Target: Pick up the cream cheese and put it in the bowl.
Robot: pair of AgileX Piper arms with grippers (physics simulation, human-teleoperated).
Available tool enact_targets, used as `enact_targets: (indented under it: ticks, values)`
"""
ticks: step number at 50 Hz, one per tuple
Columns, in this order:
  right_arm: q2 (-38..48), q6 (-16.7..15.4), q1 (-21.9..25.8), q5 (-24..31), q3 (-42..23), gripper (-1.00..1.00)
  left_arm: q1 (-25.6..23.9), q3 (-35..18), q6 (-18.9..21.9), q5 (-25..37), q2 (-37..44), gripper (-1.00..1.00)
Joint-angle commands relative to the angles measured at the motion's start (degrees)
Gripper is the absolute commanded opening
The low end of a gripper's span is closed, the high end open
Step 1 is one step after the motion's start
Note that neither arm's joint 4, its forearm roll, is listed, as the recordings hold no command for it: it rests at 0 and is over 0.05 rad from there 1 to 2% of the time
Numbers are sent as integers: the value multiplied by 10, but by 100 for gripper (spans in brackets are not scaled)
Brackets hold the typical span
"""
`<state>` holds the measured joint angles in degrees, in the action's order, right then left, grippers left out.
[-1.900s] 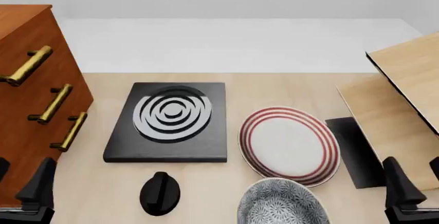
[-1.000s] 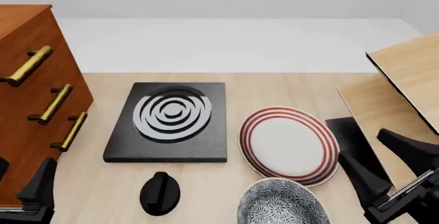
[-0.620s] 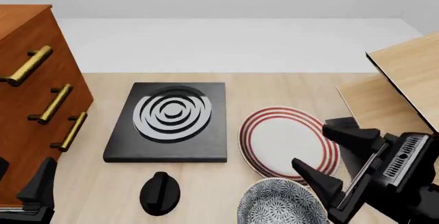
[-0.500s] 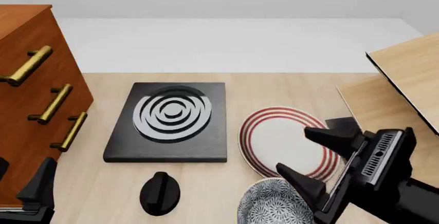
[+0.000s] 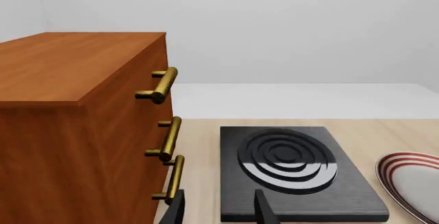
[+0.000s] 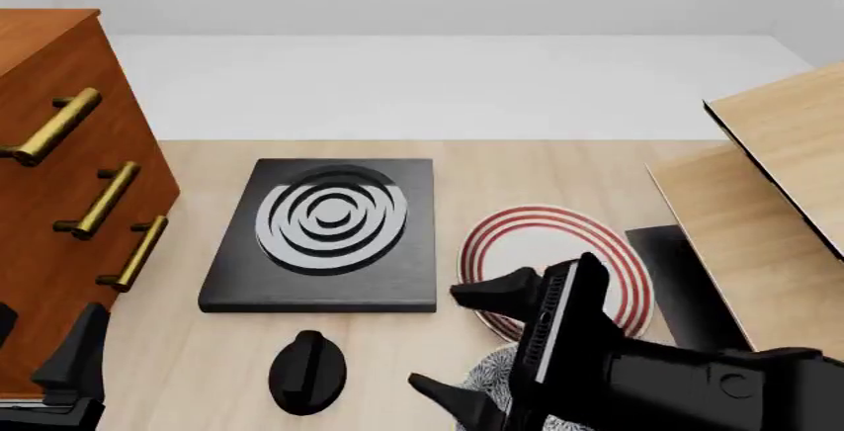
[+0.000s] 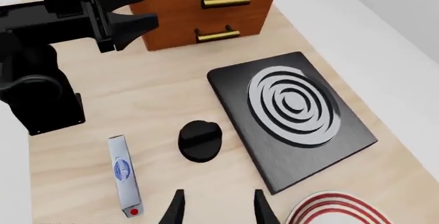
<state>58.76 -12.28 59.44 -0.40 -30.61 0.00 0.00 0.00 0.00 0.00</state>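
Observation:
The cream cheese [image 7: 123, 175], a small blue and white box, lies flat on the table by the left arm's base; it shows only in the right wrist view. My right gripper [image 7: 218, 212] is open, apart from the box, with the black knob [image 7: 199, 141] just past its fingertips. In the front view my right gripper [image 6: 472, 344] hangs over the speckled bowl [image 6: 495, 370] and covers most of it. My left gripper [image 6: 46, 347] sits open and empty at the near left by the cabinet, and the same left gripper [image 7: 141, 11] also shows in the right wrist view.
A wooden cabinet [image 6: 59, 184] with brass handles stands at the left. A black stove plate [image 6: 330, 233] with white rings lies mid-table, and the black knob [image 6: 307, 372] sits in front of it. A white plate [image 6: 554, 243] with red rings is right of the stove. Wooden boards [image 6: 765, 184] stand at the right.
My right arm has swung in from the near right, leftward across the plate, and now covers most of the bowl. The left arm has not moved.

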Motion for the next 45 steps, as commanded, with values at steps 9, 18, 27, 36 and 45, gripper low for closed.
enact_targets:
  ticks: [9,18,27,36,45]
  values:
    - [126,14,86,-23,-61,100,0,0,0,0,0,100]
    - [199,26,122,-41,-92,100,0,0,0,0,0,100]
    - [256,39,156,-51,-122,100,0,0,0,0,0,100]
    - [314,52,180,-66,-144,100,0,0,0,0,0,100]
    - [353,61,196,-74,-164,100,0,0,0,0,0,100]
